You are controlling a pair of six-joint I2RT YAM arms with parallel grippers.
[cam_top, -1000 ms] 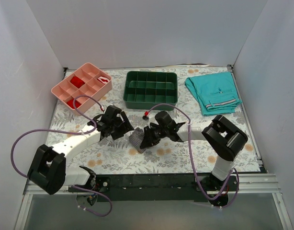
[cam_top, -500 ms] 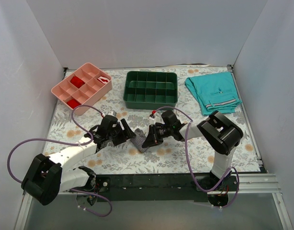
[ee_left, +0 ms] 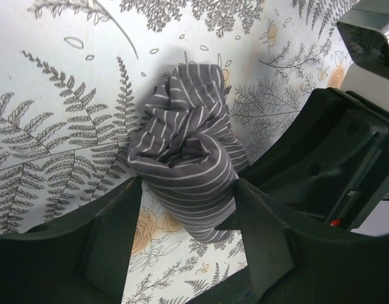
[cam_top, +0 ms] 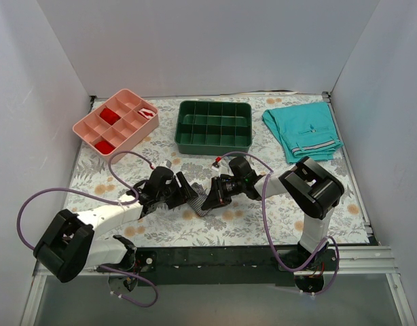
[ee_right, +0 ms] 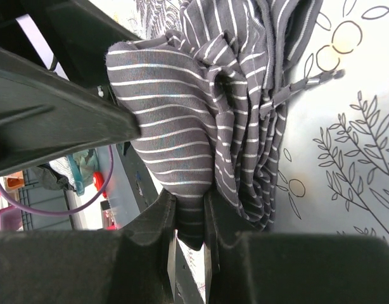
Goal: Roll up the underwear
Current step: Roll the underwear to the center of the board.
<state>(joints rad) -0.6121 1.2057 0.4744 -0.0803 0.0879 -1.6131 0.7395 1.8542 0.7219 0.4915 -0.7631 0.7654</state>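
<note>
The underwear (cam_top: 199, 202) is a grey pinstriped bundle, rolled and bunched, lying on the floral table cover between both grippers. In the left wrist view the roll (ee_left: 189, 161) lies with its near end between my left gripper's (ee_left: 188, 190) wide-set fingers, and the cloth brushes both fingertips. That gripper (cam_top: 187, 191) comes in from the left. My right gripper (ee_right: 189, 212) is shut on a fold at the edge of the underwear (ee_right: 175, 126). It reaches in from the right (cam_top: 210, 197).
A pink compartment tray (cam_top: 93, 123) with red items stands at the back left, and a dark green compartment tray (cam_top: 214, 144) at the back centre. Teal shorts (cam_top: 302, 132) lie at the back right. Purple cables loop beside both arms.
My left gripper has slid in toward the roll and its jaws have narrowed a little. The right gripper shifted early on and has since held still, pinching the cloth.
</note>
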